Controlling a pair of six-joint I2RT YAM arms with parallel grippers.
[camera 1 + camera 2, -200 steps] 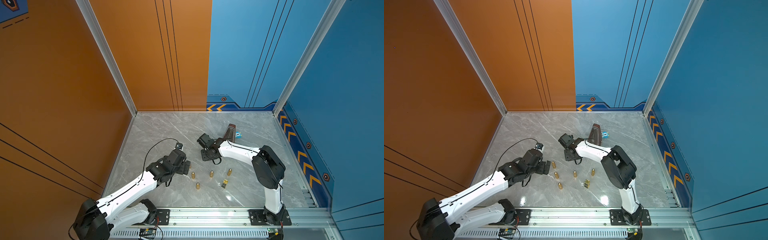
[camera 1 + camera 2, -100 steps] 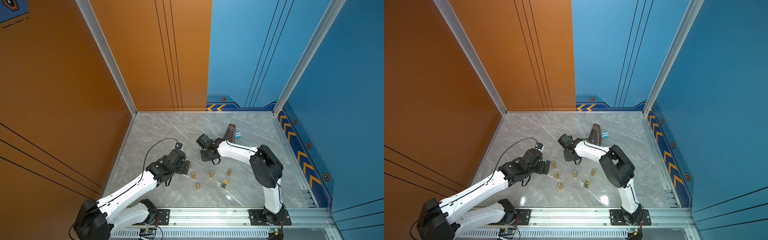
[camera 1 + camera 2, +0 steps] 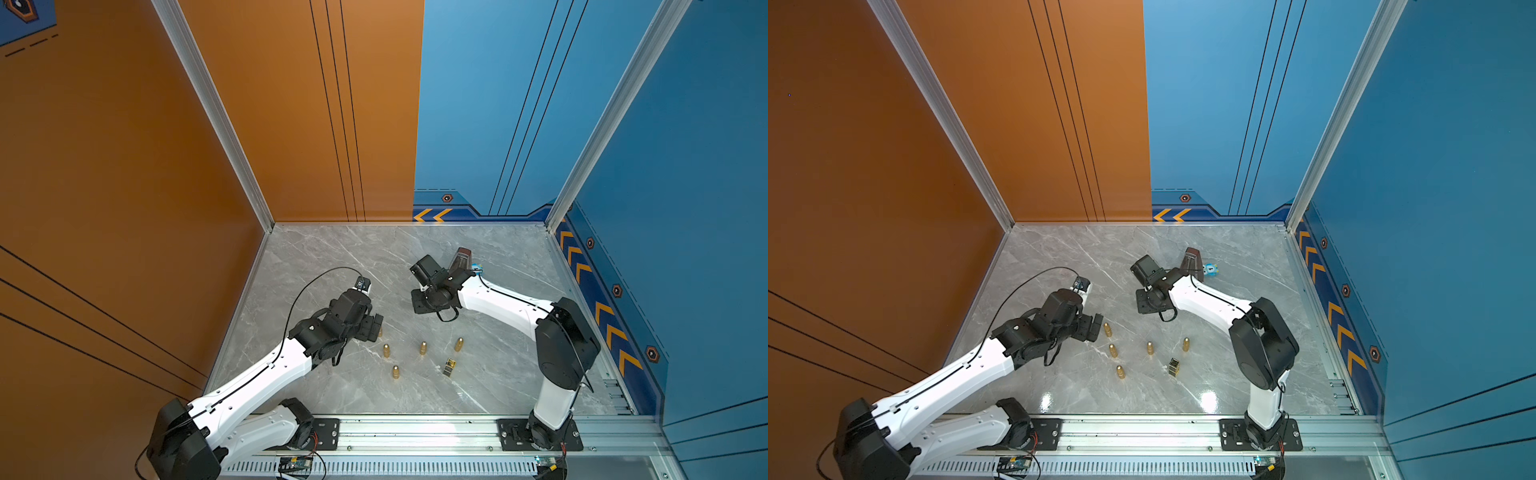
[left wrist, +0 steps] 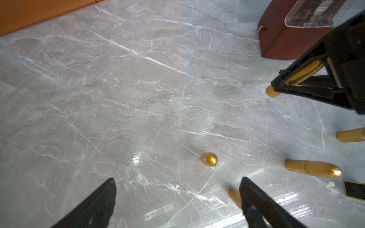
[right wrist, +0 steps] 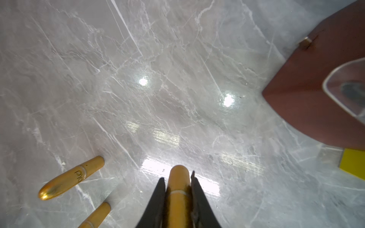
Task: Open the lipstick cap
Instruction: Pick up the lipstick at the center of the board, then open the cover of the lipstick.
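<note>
A gold lipstick point(image 5: 178, 189) is clamped between the black fingers of my right gripper point(image 5: 177, 178), which is shut on it. Its rounded end and pale seam ring stick out past the fingertips. The left wrist view shows the same lipstick point(image 4: 304, 72) inside my right gripper point(image 4: 284, 86), held just above the floor. In both top views my right gripper point(image 3: 426, 303) point(image 3: 1150, 301) points down mid-table and hides the lipstick. My left gripper point(image 4: 177, 197) point(image 3: 374, 326) is open over the marble, with a standing lipstick point(image 4: 209, 159) just ahead of it.
Several more gold lipsticks stand on the marble table point(image 3: 332, 257), among them one point(image 3: 386, 350), another point(image 3: 423, 348) and a third point(image 3: 459, 344). A dark-and-gold square piece point(image 3: 449, 368) lies near them. A red-brown box point(image 3: 461, 259) and a small blue toy point(image 3: 1210, 269) sit behind my right wrist.
My right gripper's jaws have drawn together onto the lipstick, and the right arm has shifted slightly. The left arm has risen a little.
</note>
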